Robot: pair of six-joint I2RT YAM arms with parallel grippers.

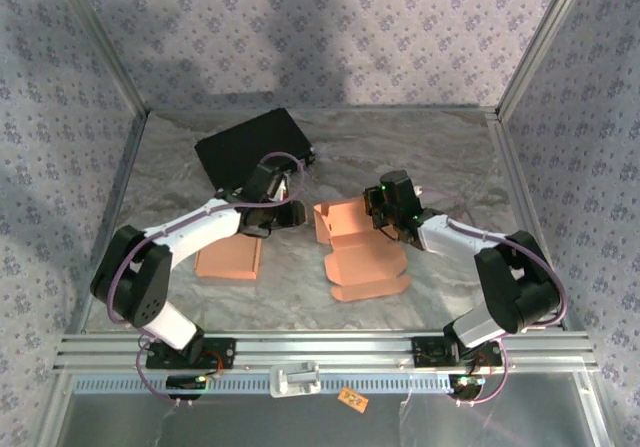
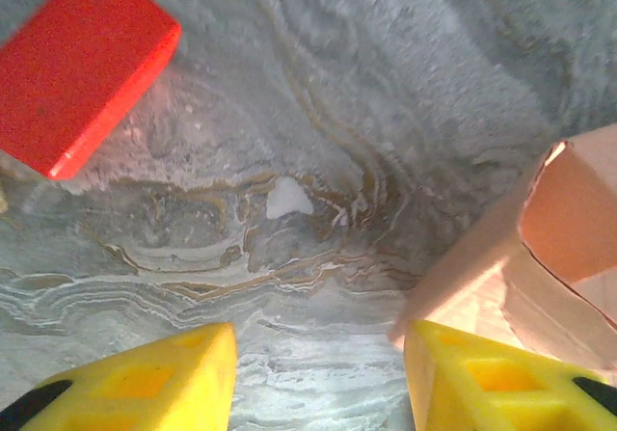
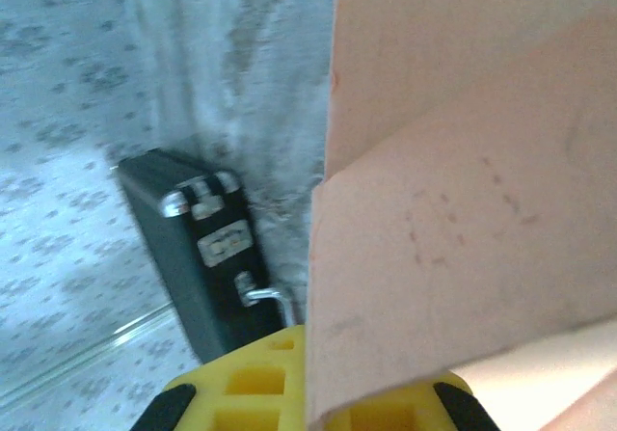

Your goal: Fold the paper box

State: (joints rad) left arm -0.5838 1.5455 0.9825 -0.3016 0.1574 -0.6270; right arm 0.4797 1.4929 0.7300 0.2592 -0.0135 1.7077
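The salmon paper box [image 1: 360,252] lies half folded in the middle of the table, its flaps spread toward the front. My right gripper [image 1: 385,212] is shut on the box's raised back panel [image 3: 463,209]; the panel runs down between the yellow fingers [image 3: 241,383]. My left gripper [image 1: 292,213] hovers just left of the box, open, with bare table between its yellow fingers [image 2: 154,383]. In the left wrist view the box's upright side wall [image 2: 569,209] stands at the right, its lower corner right beside the right-hand finger.
A flat orange-red cardboard piece [image 1: 228,257] [image 2: 77,65] lies left of the box under the left arm. A black case [image 1: 255,147] [image 3: 202,257] sits at the back left. Patterned walls and metal frame rails close in the table.
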